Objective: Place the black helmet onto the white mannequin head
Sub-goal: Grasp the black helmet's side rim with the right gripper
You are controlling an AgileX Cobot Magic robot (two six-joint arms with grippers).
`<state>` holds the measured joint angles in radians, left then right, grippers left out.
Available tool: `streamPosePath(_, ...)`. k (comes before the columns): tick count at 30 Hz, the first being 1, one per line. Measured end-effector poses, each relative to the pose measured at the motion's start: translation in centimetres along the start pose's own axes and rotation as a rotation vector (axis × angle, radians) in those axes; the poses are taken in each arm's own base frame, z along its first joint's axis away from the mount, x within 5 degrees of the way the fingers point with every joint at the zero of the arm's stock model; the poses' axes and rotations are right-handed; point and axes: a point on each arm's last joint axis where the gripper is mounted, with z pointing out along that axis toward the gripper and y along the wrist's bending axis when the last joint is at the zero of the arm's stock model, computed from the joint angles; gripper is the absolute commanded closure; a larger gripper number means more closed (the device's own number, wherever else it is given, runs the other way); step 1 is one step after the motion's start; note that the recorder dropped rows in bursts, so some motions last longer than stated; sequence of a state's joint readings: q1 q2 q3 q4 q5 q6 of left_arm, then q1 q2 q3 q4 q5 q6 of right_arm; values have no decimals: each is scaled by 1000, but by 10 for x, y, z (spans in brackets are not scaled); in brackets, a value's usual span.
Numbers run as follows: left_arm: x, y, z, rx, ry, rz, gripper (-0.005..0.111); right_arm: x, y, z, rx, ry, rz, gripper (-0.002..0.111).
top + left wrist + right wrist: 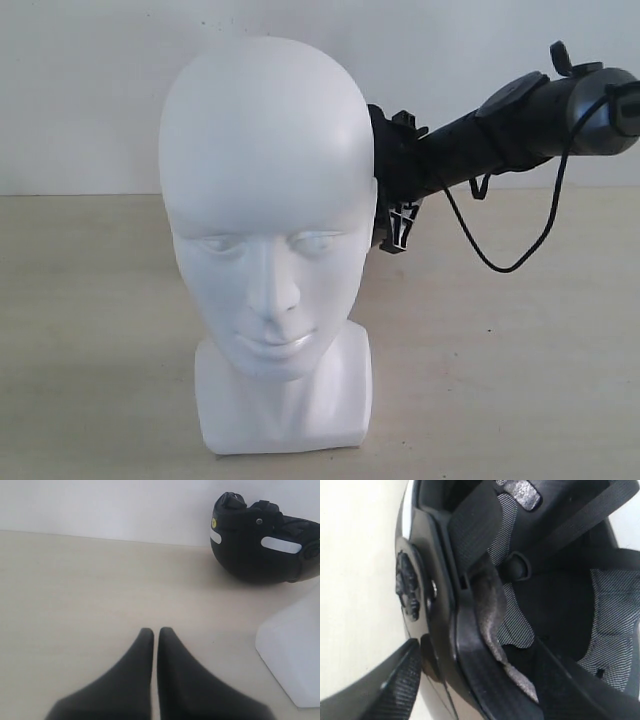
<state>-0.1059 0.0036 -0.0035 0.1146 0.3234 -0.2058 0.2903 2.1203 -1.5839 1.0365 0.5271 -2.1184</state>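
Left tool (155, 634), in its own wrist view, shows two smooth matte black fingers that taper to rounded tips. They stand together with only a hairline slit between them, holding nothing, over the pale, faintly grained counter (75, 590). Well apart from them the helmet (255, 550) lies on the counter against the white wall. It is a rounded black shell with its opening turned up and two white strips along its side. Near it stands a squarish white block, the base of the head (292, 655).

From the exterior view, the head (265, 200) fills the middle: glossy, bald and egg-shaped, with a moulded face and a blocky neck base set on the counter. A black tubular arm (500, 130) with a thin looping cable (520, 255) reaches in behind it. The right tool (397, 205) has its tips hidden by the head.

At the right wrist view, the helmet's inside is seen close up: grey dotted mesh lining (615, 605), crumbly grey foam (490, 605) and flat woven strap (475, 525). One weave-patterned finger (390, 690) lies outside the shell by the rim. Whether the tool is clamped on that rim cannot be told.
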Motion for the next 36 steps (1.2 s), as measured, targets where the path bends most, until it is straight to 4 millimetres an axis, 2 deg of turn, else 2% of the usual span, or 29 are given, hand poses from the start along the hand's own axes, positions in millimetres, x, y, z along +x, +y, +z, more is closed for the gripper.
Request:
streamPosePath(14,0,0,0,0,0,0,102,-2,0,8,-2,-6,-8,46)
streamPosePath(24,0,0,0,0,0,0,102,11,8,23,-22,18,6,47)
streamPosePath(26,0,0,0,0,0,0,102,12,8,25,-23,22,8,53)
streamPosePath(29,0,0,0,0,0,0,102,13,9,25,-26,27,1,74)
streamPosePath(30,0,0,0,0,0,0,102,13,10,26,-29,27,-1,90)
streamPosePath(32,0,0,0,0,0,0,102,12,10,28,-9,40,-5,105)
streamPosePath(33,0,0,0,0,0,0,102,14,9,29,0,48,-4,108)
streamPosePath(36,0,0,0,0,0,0,102,16,8,29,18,67,22,108)
